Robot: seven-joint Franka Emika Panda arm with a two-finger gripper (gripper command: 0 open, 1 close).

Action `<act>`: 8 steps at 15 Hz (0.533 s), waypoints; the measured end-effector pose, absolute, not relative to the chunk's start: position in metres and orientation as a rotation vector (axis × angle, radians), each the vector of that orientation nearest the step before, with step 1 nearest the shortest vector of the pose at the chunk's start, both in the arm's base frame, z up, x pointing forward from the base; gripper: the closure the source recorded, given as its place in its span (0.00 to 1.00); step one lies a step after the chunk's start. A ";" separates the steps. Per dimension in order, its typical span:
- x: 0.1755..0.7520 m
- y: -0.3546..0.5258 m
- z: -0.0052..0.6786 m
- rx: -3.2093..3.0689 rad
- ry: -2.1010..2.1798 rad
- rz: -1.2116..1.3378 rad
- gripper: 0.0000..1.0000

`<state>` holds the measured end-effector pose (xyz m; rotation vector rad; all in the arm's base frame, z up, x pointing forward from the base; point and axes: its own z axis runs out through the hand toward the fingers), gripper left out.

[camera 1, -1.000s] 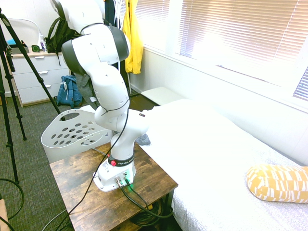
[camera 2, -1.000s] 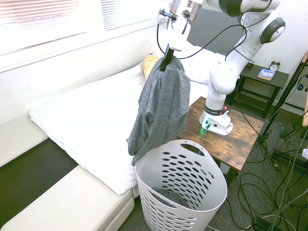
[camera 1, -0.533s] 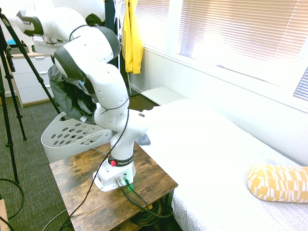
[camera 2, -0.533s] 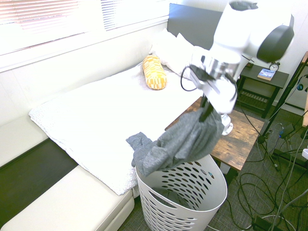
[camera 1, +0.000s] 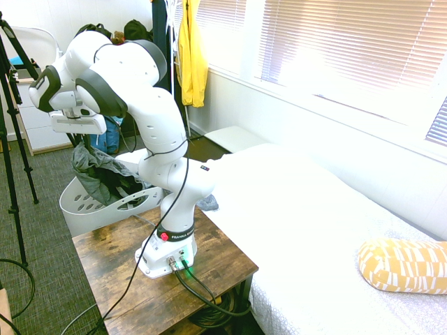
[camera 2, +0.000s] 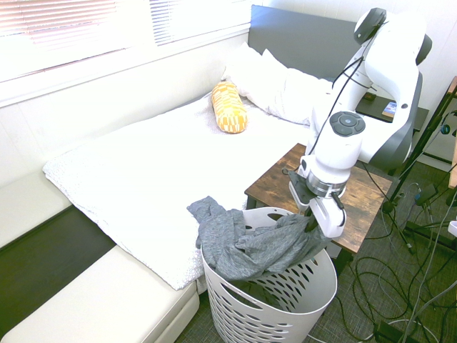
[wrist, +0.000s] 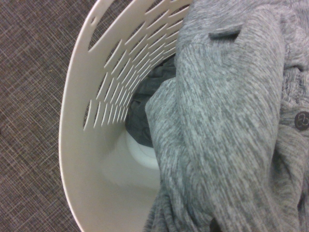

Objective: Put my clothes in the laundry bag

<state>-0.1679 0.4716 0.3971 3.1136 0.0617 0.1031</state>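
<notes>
The white laundry basket (camera 2: 285,304) with oval holes stands on the floor between the bed and the wooden side table. My gripper (camera 2: 313,223) is low over its rim, shut on a grey heathered garment (camera 2: 250,246). The garment is draped across the basket's mouth, and part of it sags inside. The first exterior view shows the same garment (camera 1: 101,171) hanging from the gripper into the basket (camera 1: 87,206). A grey fold (camera 2: 205,209) reaches over the rim toward the bed's corner. From the wrist, the garment (wrist: 227,121) covers part of the basket's interior (wrist: 91,145), with darker cloth (wrist: 142,128) at the bottom.
The wooden side table (camera 2: 357,204) bears the arm right beside the basket. The white bed (camera 2: 143,164) with a yellow patterned pillow (camera 2: 230,107) borders the basket's other side. A blue backpack (camera 1: 108,143) and a dresser (camera 1: 35,132) stand beyond, and a yellow jacket (camera 1: 192,56) hangs by the window.
The arm has swung the grey garment from high over the bed's edge down to the basket. The cloth, which hung free in the air, now lies across the basket's mouth.
</notes>
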 end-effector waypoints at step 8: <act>-0.159 0.476 0.395 3.111 0.047 0.128 0.00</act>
